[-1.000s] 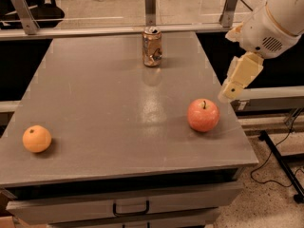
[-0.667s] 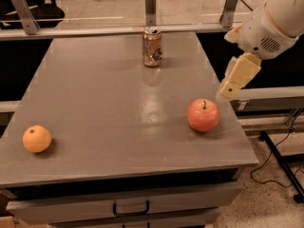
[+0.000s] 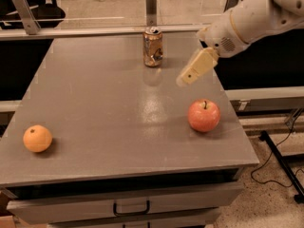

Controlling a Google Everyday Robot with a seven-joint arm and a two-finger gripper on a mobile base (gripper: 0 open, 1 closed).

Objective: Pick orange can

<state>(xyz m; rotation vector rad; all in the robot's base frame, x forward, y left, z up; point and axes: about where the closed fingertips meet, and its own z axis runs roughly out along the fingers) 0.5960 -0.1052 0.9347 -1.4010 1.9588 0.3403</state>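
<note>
The orange can [image 3: 153,47] stands upright at the far middle of the grey table [image 3: 95,99]. It is orange-brown and tan with a silver top rim. My gripper [image 3: 186,79] hangs above the table on the white arm [image 3: 247,23] that comes in from the upper right. It is to the right of the can and a little nearer, apart from it, holding nothing.
A red apple [image 3: 204,115] sits on the table at the right, just below the gripper. A round orange fruit [image 3: 37,138] lies at the near left. A metal rail with posts [image 3: 151,4] runs behind the table's far edge. A drawer [image 3: 130,207] is under the front edge.
My gripper and arm have moved left over the table, closer to the can. The can, apple and orange fruit stand where they were.
</note>
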